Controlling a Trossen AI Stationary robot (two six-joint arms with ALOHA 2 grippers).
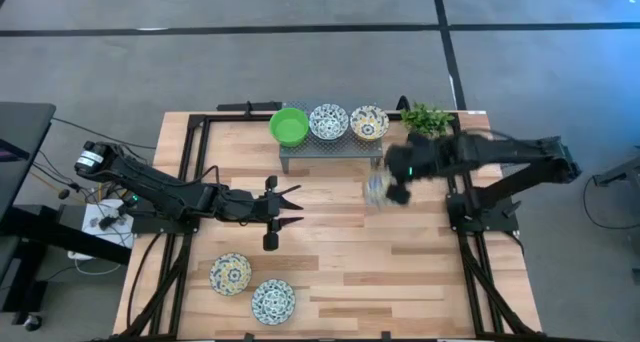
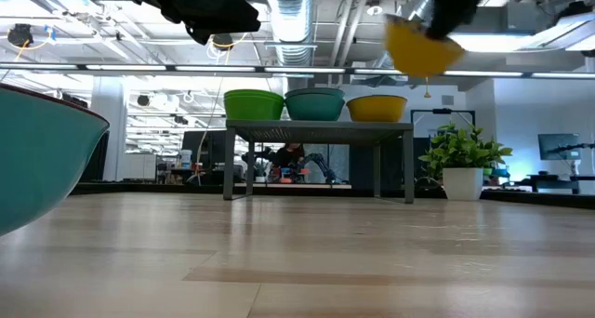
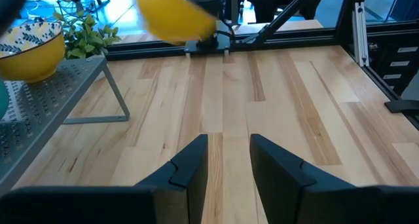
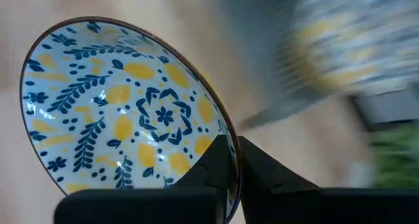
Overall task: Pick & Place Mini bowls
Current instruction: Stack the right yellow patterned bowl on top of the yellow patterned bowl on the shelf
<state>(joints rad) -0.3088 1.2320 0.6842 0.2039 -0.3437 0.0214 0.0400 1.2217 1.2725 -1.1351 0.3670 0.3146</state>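
Yellow-patterned mini bowl (image 4: 124, 112) is clamped by its rim in the right pincer (image 4: 232, 162), apparently above the table (image 1: 420, 272) near the rack (image 1: 330, 147). Left pincer (image 3: 228, 162) hovers mid-table, released. No legible markings.

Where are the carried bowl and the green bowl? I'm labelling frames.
carried bowl (image 4: 124, 112): right wrist view, its patterned inside, rim pinched by the right end effector (image 4: 234, 160).
green bowl (image 1: 289, 126): high view, its inside.

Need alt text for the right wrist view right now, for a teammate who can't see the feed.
The right gripper is shut on the rim of a yellow-patterned mini bowl, held tilted so its blue leaf and yellow lemon-like pattern faces the camera. Behind it, everything is a motion blur.
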